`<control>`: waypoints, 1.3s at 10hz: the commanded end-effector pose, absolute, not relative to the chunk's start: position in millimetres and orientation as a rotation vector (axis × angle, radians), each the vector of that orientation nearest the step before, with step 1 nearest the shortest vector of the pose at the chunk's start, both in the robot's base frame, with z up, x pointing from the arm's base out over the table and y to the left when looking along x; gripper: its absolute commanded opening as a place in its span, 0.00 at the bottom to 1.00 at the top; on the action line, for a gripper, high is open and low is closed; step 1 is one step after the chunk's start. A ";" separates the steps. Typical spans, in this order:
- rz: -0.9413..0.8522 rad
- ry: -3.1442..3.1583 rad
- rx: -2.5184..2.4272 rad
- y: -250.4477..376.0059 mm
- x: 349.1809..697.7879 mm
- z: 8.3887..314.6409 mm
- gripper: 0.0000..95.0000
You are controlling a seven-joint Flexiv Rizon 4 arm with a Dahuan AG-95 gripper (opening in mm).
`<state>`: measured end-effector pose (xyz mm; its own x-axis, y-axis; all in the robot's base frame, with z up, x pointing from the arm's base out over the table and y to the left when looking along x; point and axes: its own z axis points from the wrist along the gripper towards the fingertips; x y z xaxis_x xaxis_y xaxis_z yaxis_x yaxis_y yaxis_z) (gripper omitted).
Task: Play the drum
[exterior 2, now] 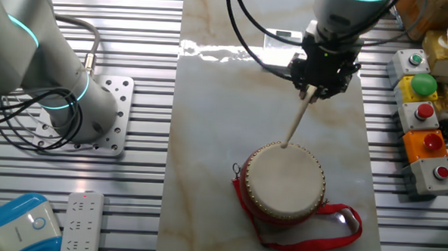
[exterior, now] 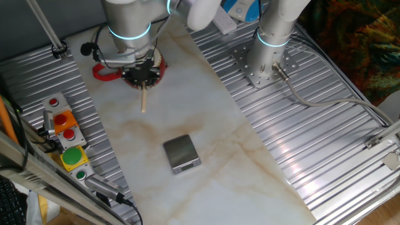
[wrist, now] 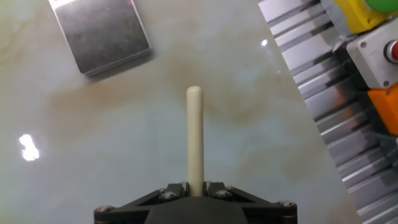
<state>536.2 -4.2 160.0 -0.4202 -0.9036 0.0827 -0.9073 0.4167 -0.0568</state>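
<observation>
One pale marble desk (exterior 2: pixel 201 140) carries the small round red-sided drum with a cream head (exterior 2: pixel 284 181). My black pincer (exterior 2: pixel 326 83), just beyond the drum, clamps a pale wooden stick (exterior 2: pixel 298 117), tip at the drumhead's far edge. I judge a beat in hand; next, lift and strike nearer the centre.

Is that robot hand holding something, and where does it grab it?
Yes: the gripper is shut on a pale wooden drumstick, clamped at one end; the free end points out toward the drum.
</observation>
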 end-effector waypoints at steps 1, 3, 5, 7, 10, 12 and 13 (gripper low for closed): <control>0.116 -2.295 2.120 -4.8 536.0 160.2 0.00; 0.119 -2.245 2.178 -4.5 535.6 160.7 0.00; 0.127 -2.259 2.171 -3.3 534.0 162.9 0.00; 0.140 -2.228 2.205 -3.1 533.5 163.6 0.00; 0.156 -2.212 2.212 -3.4 533.4 163.9 0.00; 0.171 -2.201 2.209 -4.7 533.5 164.3 0.00; 0.172 -2.199 2.216 -5.7 533.6 164.7 0.00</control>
